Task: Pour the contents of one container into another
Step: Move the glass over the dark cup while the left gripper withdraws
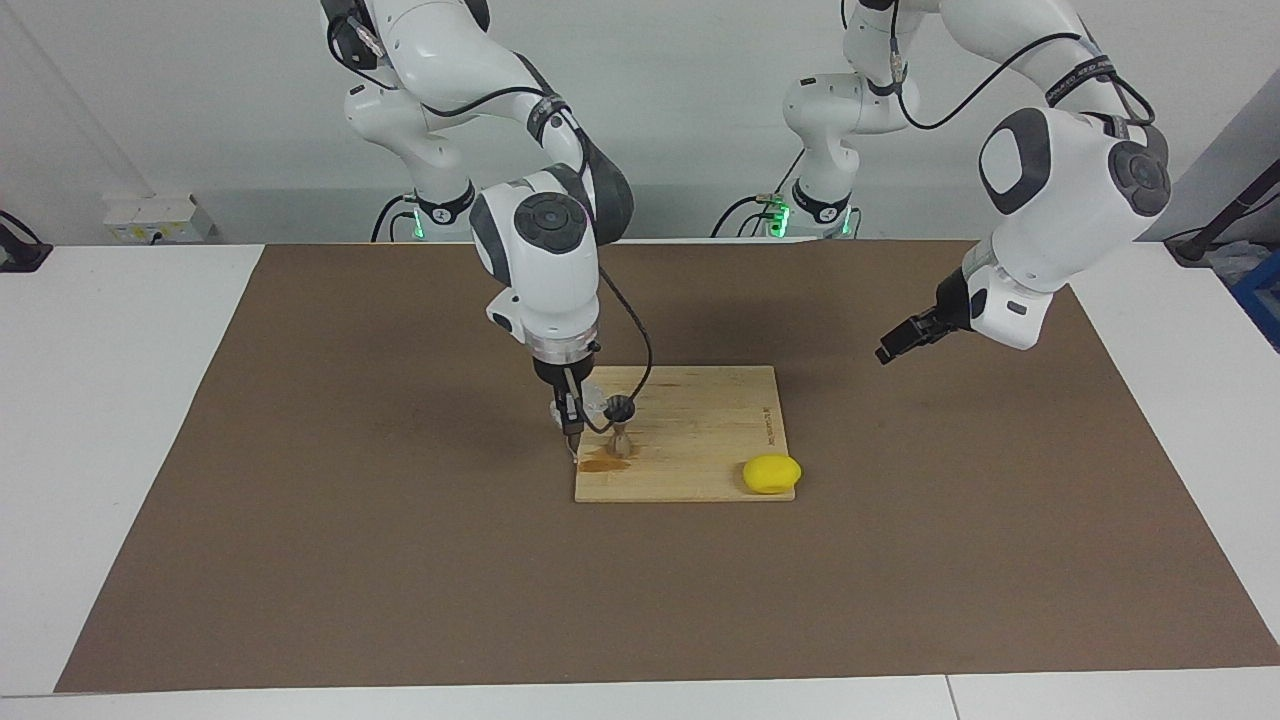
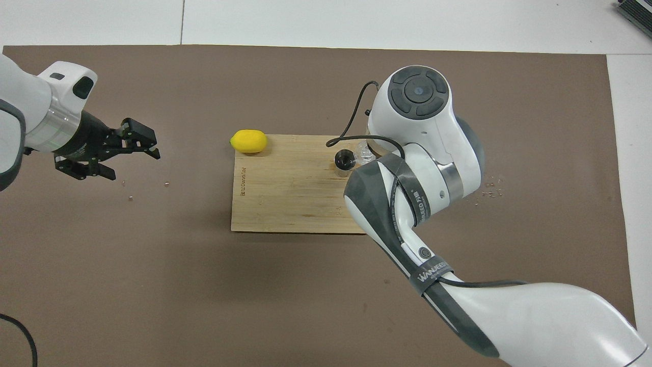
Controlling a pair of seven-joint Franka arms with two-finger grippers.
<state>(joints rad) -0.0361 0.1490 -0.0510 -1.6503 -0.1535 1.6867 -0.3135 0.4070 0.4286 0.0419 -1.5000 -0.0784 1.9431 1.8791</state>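
The clear glass cup (image 1: 594, 403) is held in my right gripper (image 1: 573, 428), tilted toward the metal jigger (image 1: 620, 428), its rim close above the jigger's top. The jigger stands upright on the wooden board (image 1: 700, 440), at the end toward the right arm. In the overhead view the right arm's wrist hides the gripper; the cup (image 2: 364, 152) shows beside the jigger (image 2: 344, 160). My left gripper (image 1: 888, 351) is open and empty, moving through the air over the brown mat toward the left arm's end; it also shows in the overhead view (image 2: 133, 164).
A yellow lemon (image 1: 771, 473) lies at the board's corner farther from the robots, toward the left arm's end. A brown wet patch (image 1: 600, 462) marks the board by the jigger. Small drops (image 2: 491, 191) lie on the brown mat (image 1: 400, 560).
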